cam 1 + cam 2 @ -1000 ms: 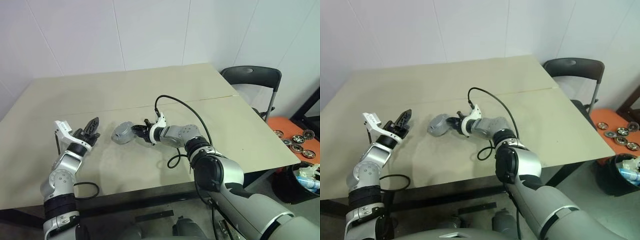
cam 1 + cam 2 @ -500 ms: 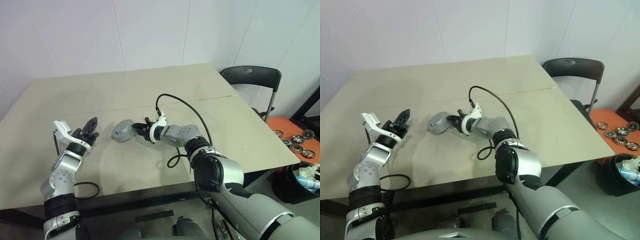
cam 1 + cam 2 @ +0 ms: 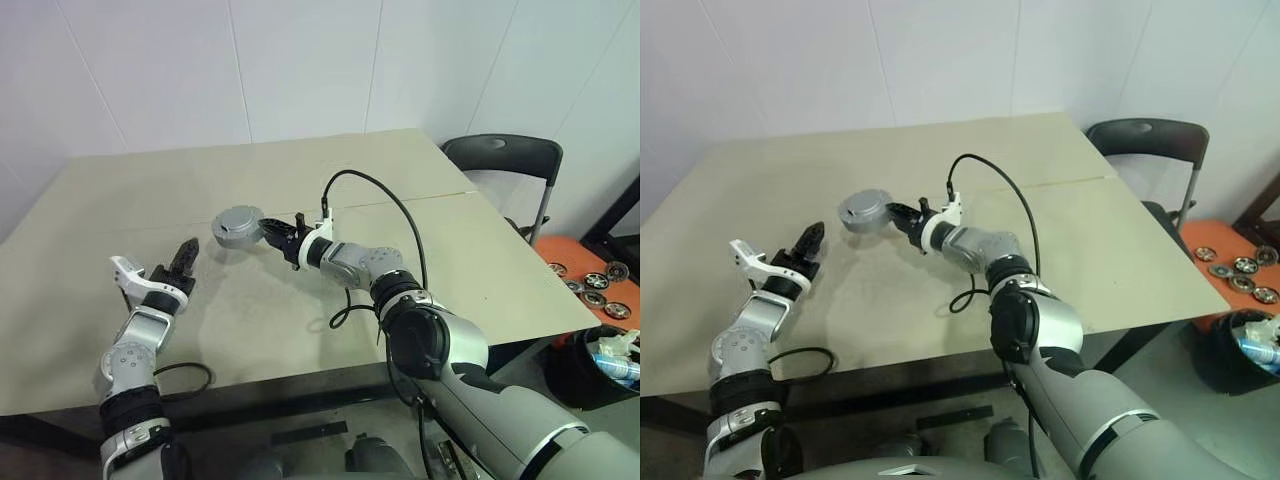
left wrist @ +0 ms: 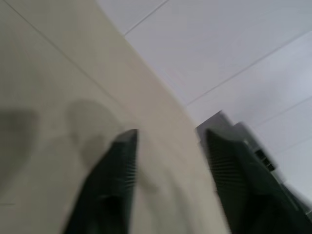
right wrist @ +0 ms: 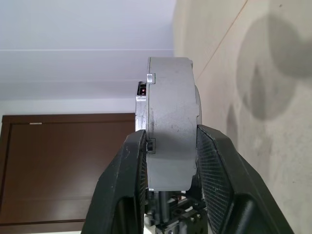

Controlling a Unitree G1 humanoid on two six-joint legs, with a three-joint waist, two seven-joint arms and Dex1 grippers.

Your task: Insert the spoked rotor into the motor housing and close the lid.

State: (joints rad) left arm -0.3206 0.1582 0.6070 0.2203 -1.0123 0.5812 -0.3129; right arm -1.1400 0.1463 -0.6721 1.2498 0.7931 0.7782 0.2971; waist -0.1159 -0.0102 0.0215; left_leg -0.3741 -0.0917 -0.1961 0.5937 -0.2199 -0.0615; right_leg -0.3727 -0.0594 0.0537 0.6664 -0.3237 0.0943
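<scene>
Left-eye view, near to far: left end effector at lower left, low over the desk, carrying nothing. Mid-frame, right end effector holds the motor housing off the desk. Housing looks closed up in one piece, but the left gripper is opening to grip it too; more than setting down remains. Wrist views add detail: left fingers spread apart; right pads pinching the housing edge-on.
</scene>
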